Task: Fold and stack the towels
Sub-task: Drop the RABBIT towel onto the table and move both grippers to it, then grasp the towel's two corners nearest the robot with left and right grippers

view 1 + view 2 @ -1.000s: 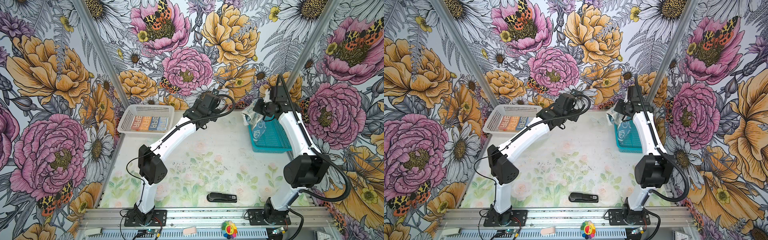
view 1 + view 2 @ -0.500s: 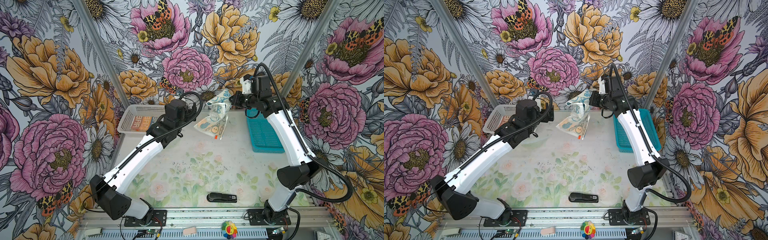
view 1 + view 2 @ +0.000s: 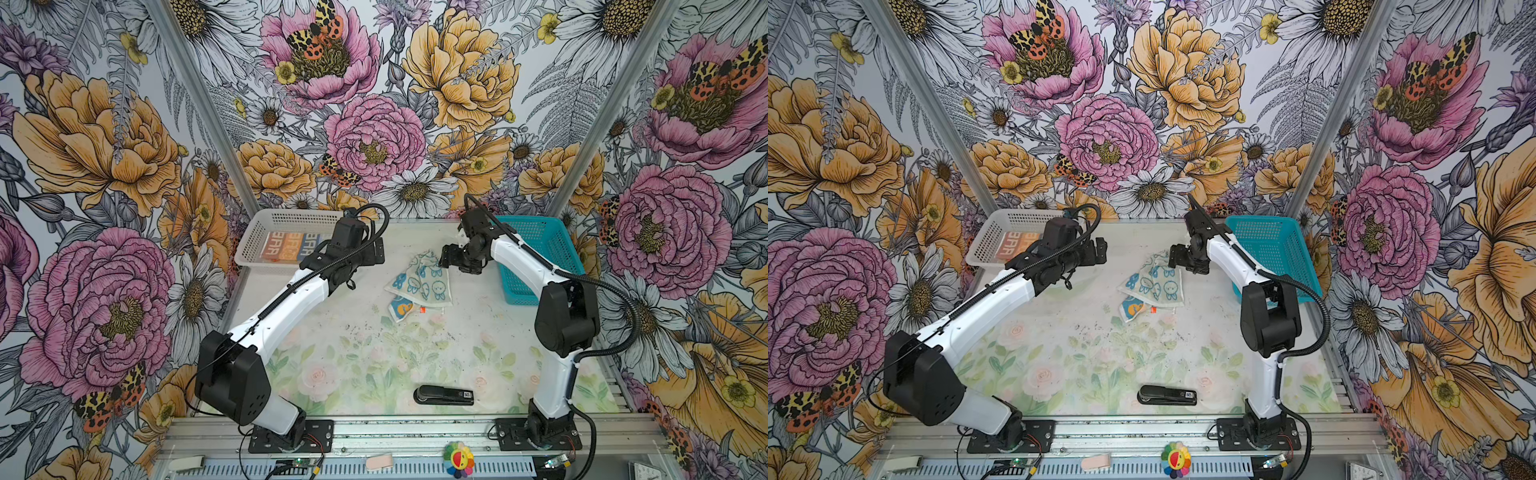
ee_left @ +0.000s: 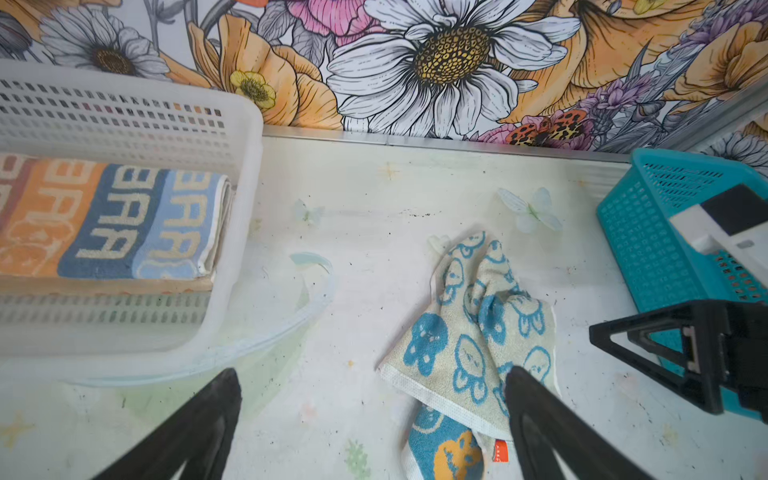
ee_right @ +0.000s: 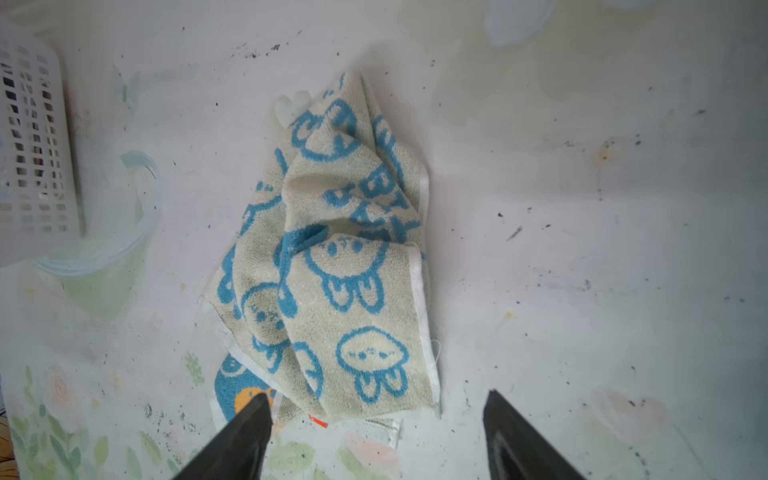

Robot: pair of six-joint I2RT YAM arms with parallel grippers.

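Since my right end effector (image 3: 446,262) just dropped the towel (image 3: 422,282) crumpled on the tabletop (image 3: 353,345), both sit open; folding's next.

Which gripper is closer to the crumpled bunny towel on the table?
Right. The right gripper hovers open by the far right corner of the bunny towel; the left gripper hangs open farther off, to its left.

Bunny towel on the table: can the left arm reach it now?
Probably yes. The left gripper is open with the towel lying loose just ahead of it, bare table between. The right gripper, open too, hovers close beside the towel.
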